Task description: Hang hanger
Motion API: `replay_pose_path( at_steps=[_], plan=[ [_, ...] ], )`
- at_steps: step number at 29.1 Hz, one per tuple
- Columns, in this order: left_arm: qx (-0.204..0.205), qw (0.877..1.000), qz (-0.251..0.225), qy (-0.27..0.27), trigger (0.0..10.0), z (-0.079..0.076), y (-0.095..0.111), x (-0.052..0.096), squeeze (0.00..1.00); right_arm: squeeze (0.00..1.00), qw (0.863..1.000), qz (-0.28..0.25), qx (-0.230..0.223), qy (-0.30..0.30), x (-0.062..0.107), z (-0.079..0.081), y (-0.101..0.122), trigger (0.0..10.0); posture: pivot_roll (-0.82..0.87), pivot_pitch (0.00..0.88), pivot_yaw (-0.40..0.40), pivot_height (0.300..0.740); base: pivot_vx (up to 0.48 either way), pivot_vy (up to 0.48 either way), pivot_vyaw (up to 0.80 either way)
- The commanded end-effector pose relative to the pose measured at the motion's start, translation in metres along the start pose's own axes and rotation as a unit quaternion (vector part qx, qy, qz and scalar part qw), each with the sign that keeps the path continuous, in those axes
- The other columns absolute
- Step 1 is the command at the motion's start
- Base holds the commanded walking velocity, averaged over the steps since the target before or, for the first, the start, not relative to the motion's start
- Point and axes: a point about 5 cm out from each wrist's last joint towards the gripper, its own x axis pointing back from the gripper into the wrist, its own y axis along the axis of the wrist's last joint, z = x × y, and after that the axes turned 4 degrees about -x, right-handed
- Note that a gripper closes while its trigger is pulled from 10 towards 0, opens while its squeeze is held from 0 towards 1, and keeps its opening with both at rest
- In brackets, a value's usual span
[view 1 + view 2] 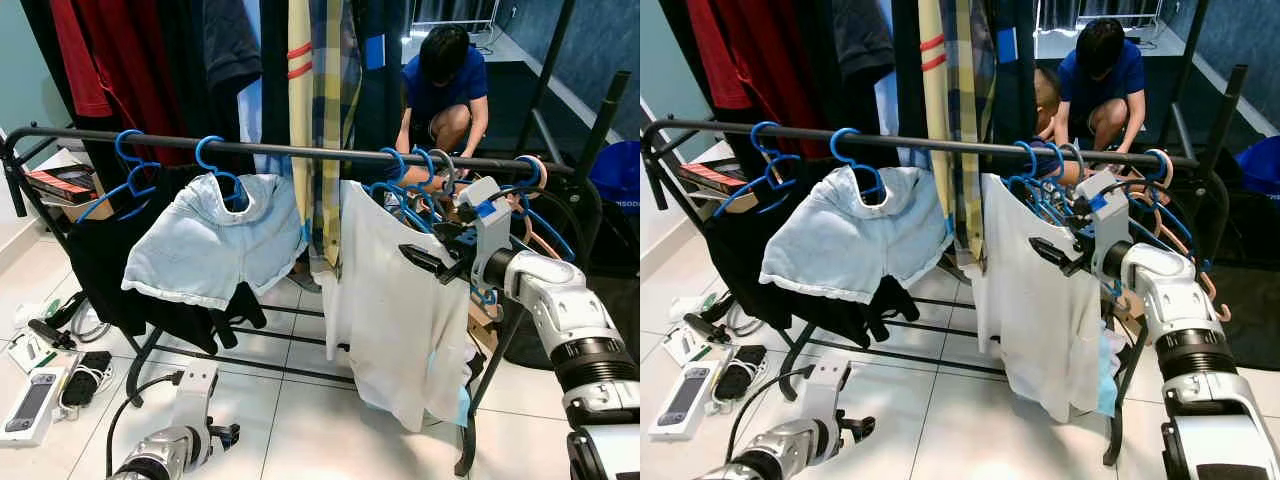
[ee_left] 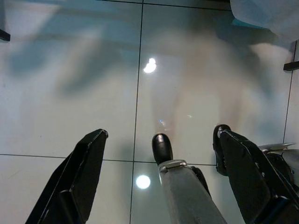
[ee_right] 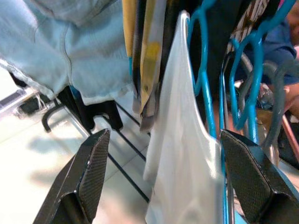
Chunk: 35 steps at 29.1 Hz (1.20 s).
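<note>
You're holding the right gripper (image 1: pixel 425 256) wide open, gripping nothing, beside the white shirt's blue hanger (image 1: pixel 395 190) under the rail (image 1: pixel 300 151); it's risking snagging neighbouring hooks.

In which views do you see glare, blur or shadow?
Left wrist view: two bright light spots glare on the floor tiles, with soft shadows across them. Right wrist view: the white shirt and blue hangers close to the right pincer look blurred. Eye views: evenly lit, sharp.
</note>
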Motion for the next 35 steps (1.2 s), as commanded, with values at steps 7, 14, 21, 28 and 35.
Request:
replay_pose_path(
  at_steps=[7, 14, 21, 28, 35],
  plan=[
    [-0.006, 1.0, 0.013, 0.009, 10.0, 0.009, -0.008, 0.003, 0.0, 0.0, 0.999, 0.03, 0.008, -0.014, -0.006, -0.002, -0.004, 6.4, -0.06, 0.0, 0.085, 0.74, 0.0, 0.0, 0.0],
    [-0.007, 1.0, 0.015, 0.01, 10.0, 0.011, -0.009, 0.004, 0.0, 0.0, 0.999, 0.043, 0.0, -0.026, -0.007, -0.006, -0.008, 0.0, -0.06, 0.0, 0.09, 0.74, 0.0, 0.0, 0.0],
    [-0.008, 1.0, 0.015, 0.01, 10.0, 0.011, -0.009, 0.004, 0.0, 0.0, 1.0, 0.015, -0.023, -0.002, -0.011, 0.0, -0.002, 0.0, -0.06, 0.0, 0.09, 0.74, 0.0, 0.0, 0.0],
    [-0.008, 1.0, 0.016, 0.01, 10.0, 0.011, -0.009, 0.004, 0.0, 0.0, 1.0, 0.015, -0.022, -0.003, -0.012, 0.001, -0.003, 0.0, -0.06, 0.0, 0.089, 0.74, 0.0, 0.0, 0.0],
    [-0.008, 1.0, 0.016, 0.01, 10.0, 0.011, -0.009, 0.004, 0.0, 0.0, 0.999, -0.012, 0.001, -0.035, -0.013, -0.004, 0.005, 0.0, -0.06, 0.0, 0.089, 0.74, 0.0, 0.0, 0.0]
  ],
)
